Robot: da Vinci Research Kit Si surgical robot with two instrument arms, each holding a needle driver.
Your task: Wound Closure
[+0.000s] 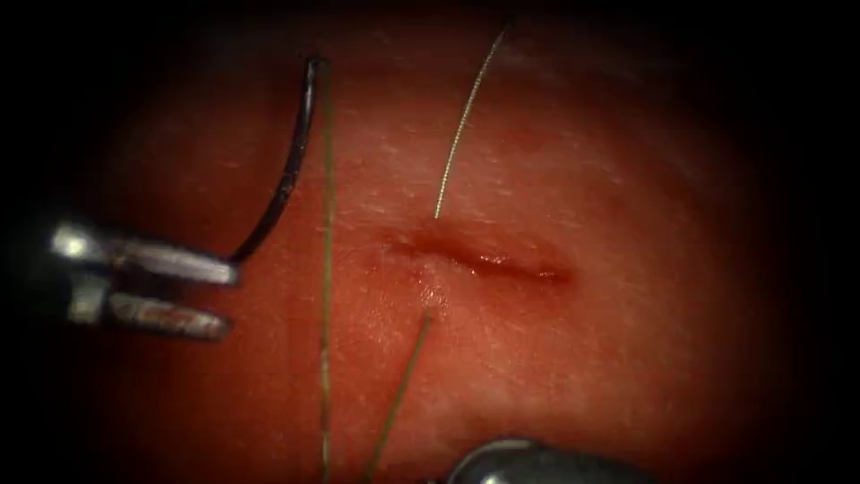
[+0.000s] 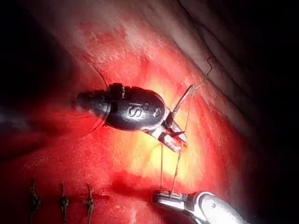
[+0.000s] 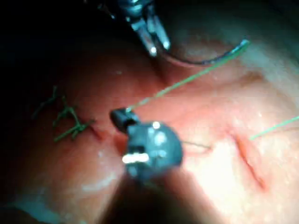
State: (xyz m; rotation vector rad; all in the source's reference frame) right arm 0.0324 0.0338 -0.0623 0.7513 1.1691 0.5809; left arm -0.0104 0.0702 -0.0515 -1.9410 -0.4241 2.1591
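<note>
My left claw [image 1: 224, 296] pinches the needle [image 1: 291, 170] at one end (clear of the tissue [image 1: 627, 179]); my right claw [image 3: 122, 117] grips thread [image 1: 327, 269].

The tissue [image 1: 573, 161] is red with fine pale speckles, and the cut [image 1: 484, 260] is a darker, glossy red line. The needle [image 1: 291, 170] is black. The thread [image 1: 327, 269] is olive green. The left hand [image 1: 219, 296] is silver with reddish smears on one jaw.
</note>
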